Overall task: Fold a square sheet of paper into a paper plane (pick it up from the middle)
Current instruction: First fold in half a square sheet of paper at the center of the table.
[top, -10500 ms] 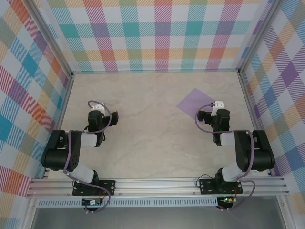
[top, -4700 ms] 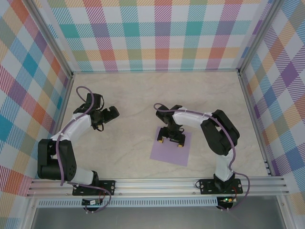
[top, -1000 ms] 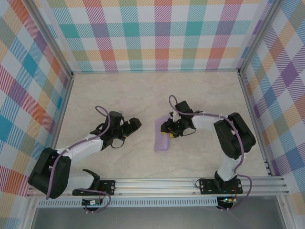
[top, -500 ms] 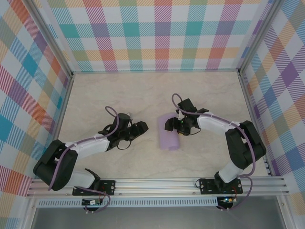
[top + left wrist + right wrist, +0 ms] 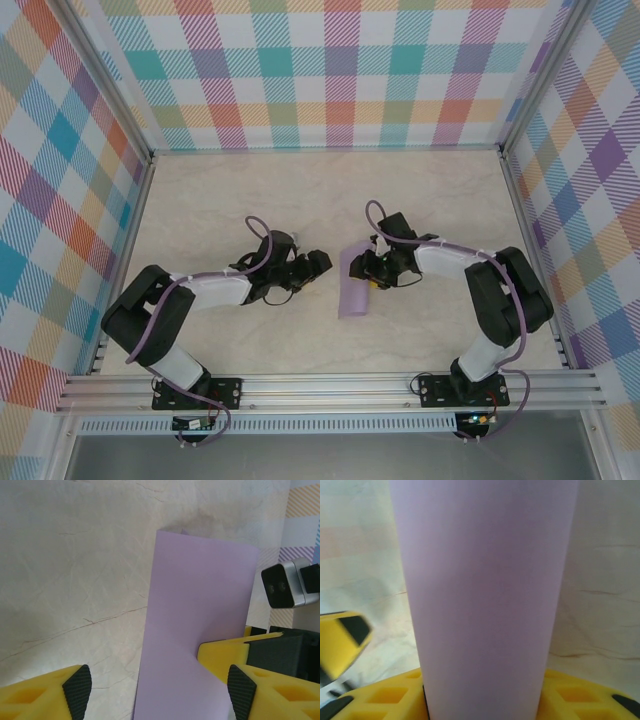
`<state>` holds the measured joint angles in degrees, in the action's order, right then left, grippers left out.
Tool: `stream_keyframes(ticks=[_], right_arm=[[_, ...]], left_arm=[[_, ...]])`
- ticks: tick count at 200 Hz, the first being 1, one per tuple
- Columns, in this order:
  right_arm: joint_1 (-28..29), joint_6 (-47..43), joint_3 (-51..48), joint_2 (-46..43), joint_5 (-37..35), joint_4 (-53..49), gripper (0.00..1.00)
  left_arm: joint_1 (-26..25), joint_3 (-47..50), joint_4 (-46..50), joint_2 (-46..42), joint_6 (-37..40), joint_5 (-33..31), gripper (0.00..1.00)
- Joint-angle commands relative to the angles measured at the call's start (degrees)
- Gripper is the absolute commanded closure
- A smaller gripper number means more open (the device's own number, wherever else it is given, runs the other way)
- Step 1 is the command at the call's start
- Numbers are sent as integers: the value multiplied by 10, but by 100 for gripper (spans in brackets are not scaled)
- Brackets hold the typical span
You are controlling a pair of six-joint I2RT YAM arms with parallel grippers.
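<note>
square sheet of paper (image 5: 200,595): matt, smooth | table (image 5: 75,555): dull stone-look | left claw (image 5: 159,695): matt plastic

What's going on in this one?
The right gripper has a yellow finger on the right edge of the purple paper. The paper lies doubled over into a narrow strip in the middle of the table. The left gripper, jaws open, sits close on its left. No plane shape yet.
</note>
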<state>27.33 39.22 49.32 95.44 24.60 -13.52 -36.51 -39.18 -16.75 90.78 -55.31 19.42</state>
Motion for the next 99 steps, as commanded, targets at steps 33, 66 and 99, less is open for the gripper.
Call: stream_keyframes(ticks=[33, 66, 99], right_arm=[[-4, 86, -28, 19, 187, 204, 53], [-5, 55, -19, 31, 240, 205, 51], [-14, 45, -18, 49, 266, 206, 51]], left_arm=[[18, 28, -70, -10, -63, 46, 10], [36, 39, -88, -7, -77, 78, 7], [58, 81, -194, 0, -122, 105, 20]])
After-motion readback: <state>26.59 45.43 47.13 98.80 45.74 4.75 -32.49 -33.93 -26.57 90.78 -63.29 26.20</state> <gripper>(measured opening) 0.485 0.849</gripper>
